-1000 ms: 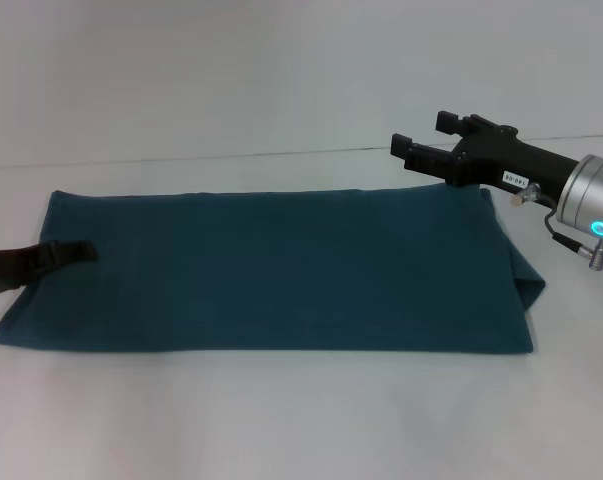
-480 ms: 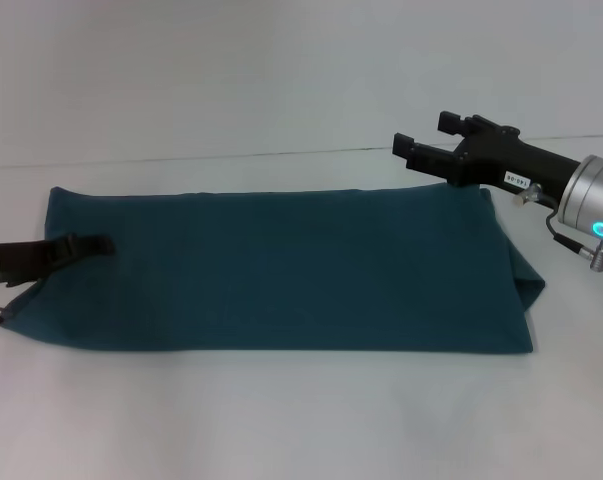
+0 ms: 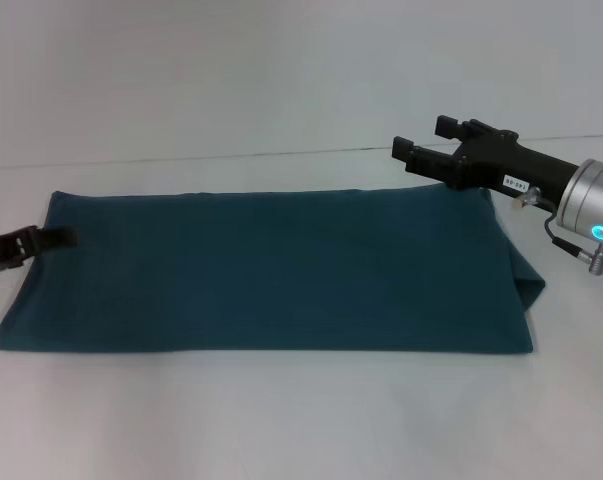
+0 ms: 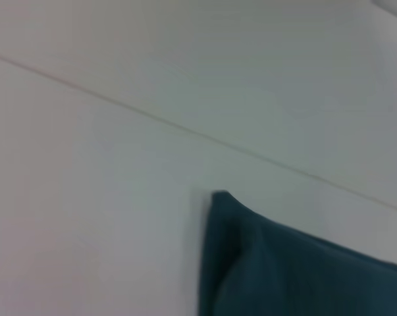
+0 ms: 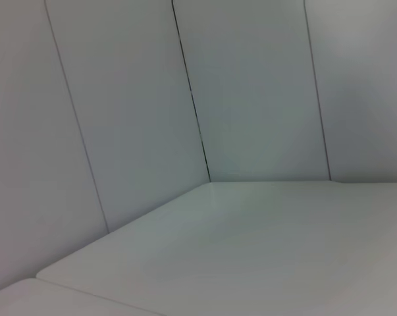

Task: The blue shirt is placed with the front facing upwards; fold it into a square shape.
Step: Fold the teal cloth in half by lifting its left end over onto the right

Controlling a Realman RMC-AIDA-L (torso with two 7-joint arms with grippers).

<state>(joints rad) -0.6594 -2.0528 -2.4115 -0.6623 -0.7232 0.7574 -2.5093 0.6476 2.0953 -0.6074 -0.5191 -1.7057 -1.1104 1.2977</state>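
Item: the blue shirt [image 3: 271,268], lying flat on the white worktop [image 3: 301,420] as a long band, plain teal side up, no lettering showing, with a tucked flap at its right end. Item: my left fingers [image 3: 41,240], dark, at the shirt's left edge, their tips just over the cloth; whether they are wide or narrow I cannot tell. Item: my right fingers [image 3: 426,150], hanging above the shirt's far right corner, spread apart with nothing between them, not touching the cloth. Change noted: half a second ago my left fingers reached further in over the shirt's left end and the near left corner was drawn inward and lifted; now they have pulled back toward the edge and that corner lies square and flat. Reading of the change: I judge the left end has been let go and smoothed, so the long band is settled and the crosswise folds that would make a square are not yet begun; the shirt is far too long for a square as it lies. Views compared: the head view alone shows both arms and the whole shirt; the left wrist view shows only one shirt corner [image 4: 251,250] against bare worktop and none of my fingers; the right wrist view shows only worktop and wall panels [image 5: 119,99], no shirt at all.
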